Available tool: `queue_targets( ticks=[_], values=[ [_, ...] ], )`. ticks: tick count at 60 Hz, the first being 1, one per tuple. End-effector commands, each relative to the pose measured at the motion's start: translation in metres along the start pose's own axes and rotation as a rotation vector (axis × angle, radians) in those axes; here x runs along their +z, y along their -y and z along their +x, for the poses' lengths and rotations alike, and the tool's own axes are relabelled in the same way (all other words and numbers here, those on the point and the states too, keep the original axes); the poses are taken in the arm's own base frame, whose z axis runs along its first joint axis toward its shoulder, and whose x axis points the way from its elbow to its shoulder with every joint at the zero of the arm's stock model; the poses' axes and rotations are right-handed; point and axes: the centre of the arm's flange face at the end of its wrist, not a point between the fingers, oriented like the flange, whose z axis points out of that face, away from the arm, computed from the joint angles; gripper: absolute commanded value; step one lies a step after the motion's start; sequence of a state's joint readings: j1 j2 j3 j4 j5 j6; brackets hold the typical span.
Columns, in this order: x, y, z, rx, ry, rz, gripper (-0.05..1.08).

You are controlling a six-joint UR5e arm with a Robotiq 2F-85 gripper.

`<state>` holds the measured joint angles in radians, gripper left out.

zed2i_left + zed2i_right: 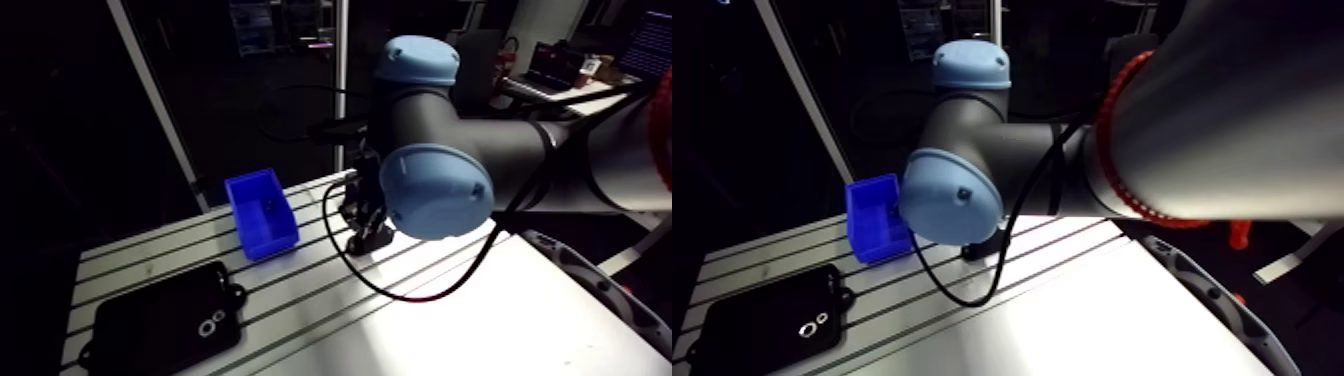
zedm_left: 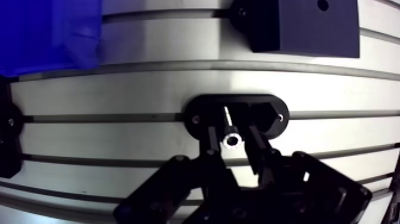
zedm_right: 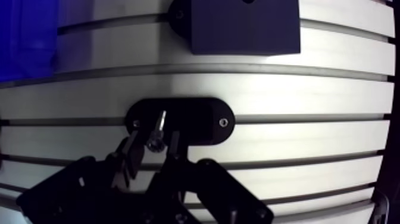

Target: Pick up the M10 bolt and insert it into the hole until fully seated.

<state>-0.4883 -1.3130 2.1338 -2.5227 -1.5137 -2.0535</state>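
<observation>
our gripper [image 2: 232, 138] is open around the m10 bolt [image 2: 228, 122], and if its shank meets the black plate [image 2: 202, 107] just ahead off-axis, we fear it jams instead of seating.

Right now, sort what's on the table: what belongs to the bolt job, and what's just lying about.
Job: M10 bolt, between the open jaws; black oval plate right under it, probably where the hole is.
Lying about: blue bin; black block ahead of the jaws; flat black plate with two rings.
</observation>
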Motion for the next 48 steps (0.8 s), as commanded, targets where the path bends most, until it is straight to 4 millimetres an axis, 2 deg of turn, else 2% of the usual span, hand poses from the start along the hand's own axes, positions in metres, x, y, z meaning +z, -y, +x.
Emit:
queue_targets(
  ticks=[1,48],
  values=[
    [0.0016,-0.0008,0.0000,0.001,0.003,0.000,0.66],
    [0.0021,-0.0023,0.0027,0.003,0.001,-0.001,0.77]
  ],
)
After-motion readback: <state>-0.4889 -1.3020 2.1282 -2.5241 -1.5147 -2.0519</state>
